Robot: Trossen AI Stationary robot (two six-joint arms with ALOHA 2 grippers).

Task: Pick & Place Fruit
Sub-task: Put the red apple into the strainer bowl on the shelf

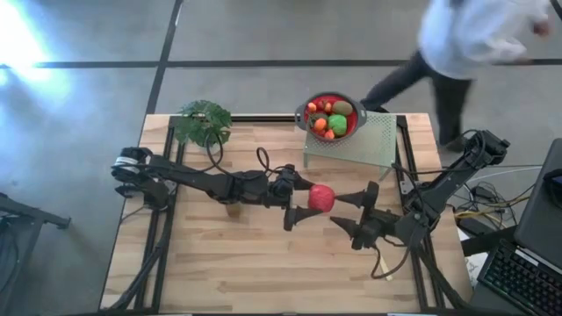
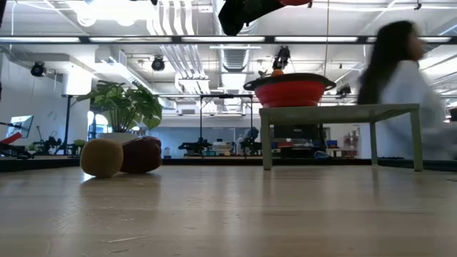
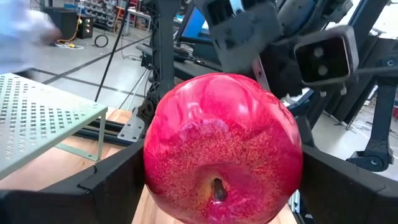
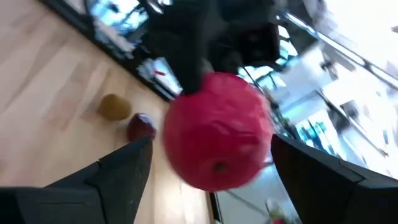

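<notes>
Magenta-red, fist-sized toy apple (image 1: pixel 321 197), held above the middle of the pale wooden table (image 1: pixel 246 272) between the fingers of the left gripper (image 1: pixel 301 200), which pinch it from both sides; right gripper (image 1: pixel 347 213) just beside the apple with fingers spread wide, touching nothing. Red bowl (image 1: pixel 350 129) of small orange, red and green toy fruits (image 1: pixel 330 117) on a pale green perforated metal stand (image 1: pixel 373 145) at the far edge; round brown fruit (image 2: pixel 101 158) and dark red fruit (image 2: pixel 143 154) touching each other on the tabletop; leafy green potted plant (image 1: pixel 203 122) at the far left.
</notes>
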